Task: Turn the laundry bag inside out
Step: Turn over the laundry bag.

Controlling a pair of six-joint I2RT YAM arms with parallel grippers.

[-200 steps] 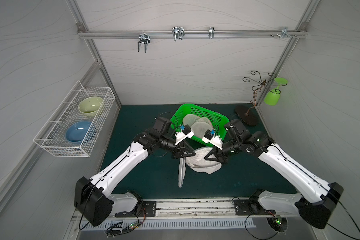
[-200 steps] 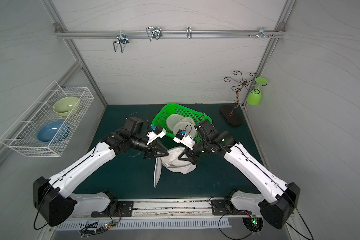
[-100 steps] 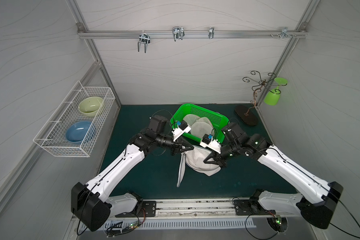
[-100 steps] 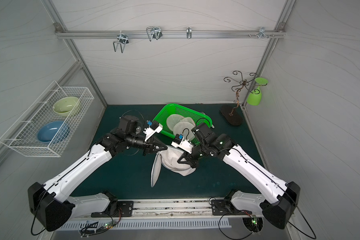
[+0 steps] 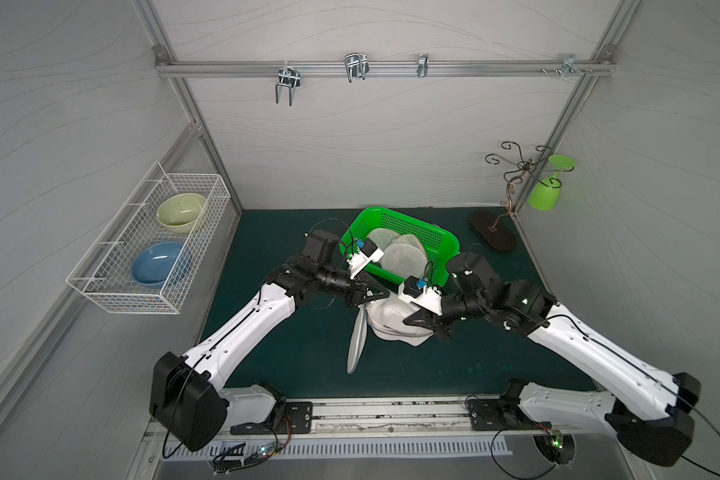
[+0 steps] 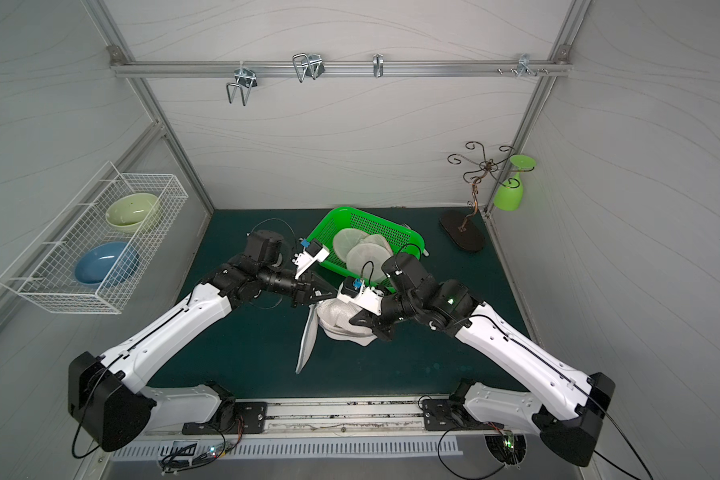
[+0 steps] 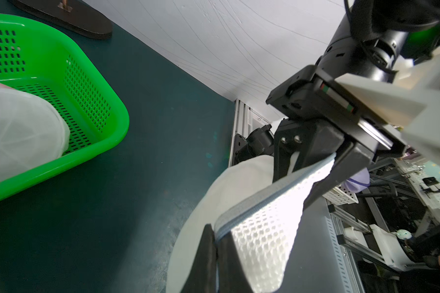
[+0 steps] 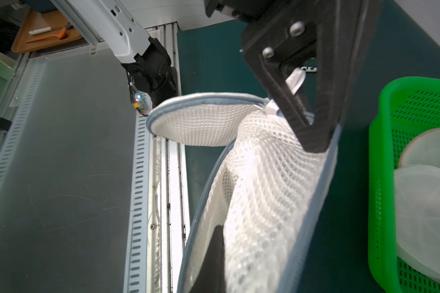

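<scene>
The laundry bag [image 5: 391,320] is white mesh with a grey-blue zipper rim, and it hangs between both grippers above the dark green mat; it shows in both top views [image 6: 341,318]. Its round flap [image 5: 356,340] dangles toward the front. My left gripper [image 5: 385,294] is shut on the zipper rim, and in the left wrist view the jaws [image 7: 216,253] pinch that rim beside the mesh [image 7: 264,228]. My right gripper [image 5: 408,322] is shut on the bag's mesh. In the right wrist view one finger [image 8: 214,256] lies against the mesh [image 8: 264,190], which hides the other.
A green basket [image 5: 445,245] holding more white mesh bags stands just behind the grippers. A wire rack [image 5: 113,291] with two bowls hangs on the left wall. A metal stand [image 5: 491,237] with a green glass [image 5: 545,195] is at the back right.
My left gripper's jaws have closed on the bag's rim. The right gripper kept its grip, and the bag has stayed in about the same place.
</scene>
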